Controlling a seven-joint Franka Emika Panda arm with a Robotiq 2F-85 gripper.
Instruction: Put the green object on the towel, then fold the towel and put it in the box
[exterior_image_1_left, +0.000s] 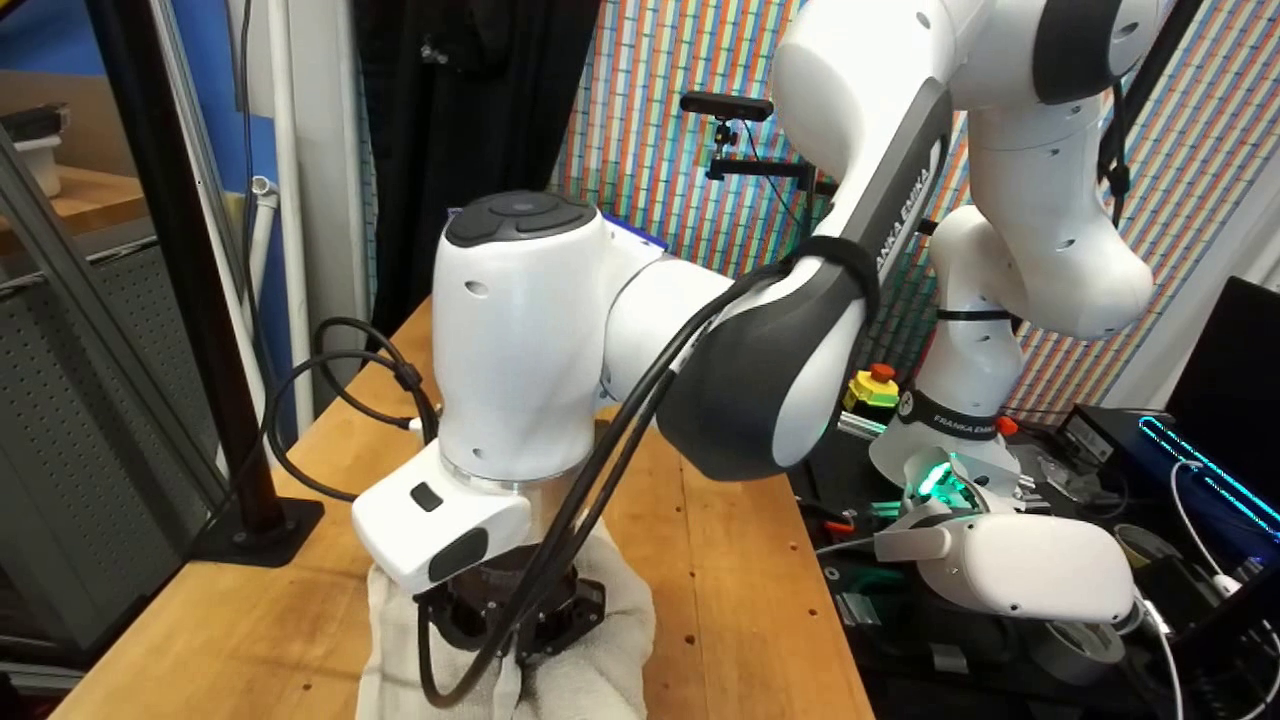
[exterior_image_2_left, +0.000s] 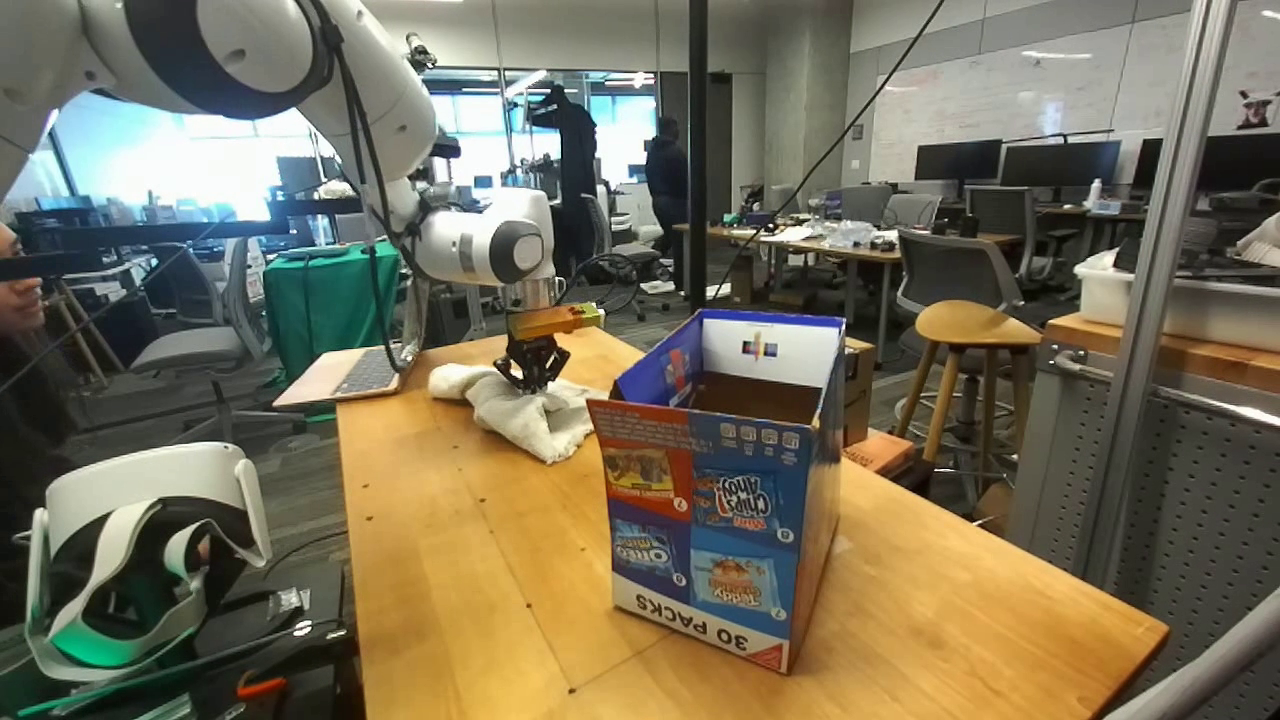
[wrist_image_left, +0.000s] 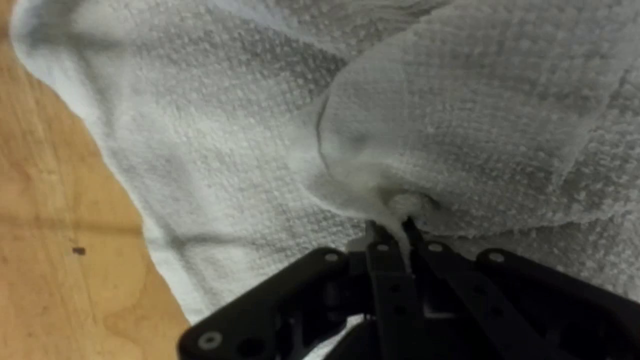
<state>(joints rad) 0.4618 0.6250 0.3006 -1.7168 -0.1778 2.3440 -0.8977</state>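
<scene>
The off-white towel (exterior_image_2_left: 540, 430) lies crumpled on the wooden counter (exterior_image_2_left: 460, 560), a thin fold of it pinched by the tool (wrist_image_left: 394, 231), seen at six o'clock in the wrist view. In an exterior view, the blue printed box (exterior_image_2_left: 700, 520) stands open-topped at four o'clock from the towel, its lettering inverted; a white headset (exterior_image_2_left: 140, 530) sits at eight o'clock, beyond the counter's edge.
</scene>
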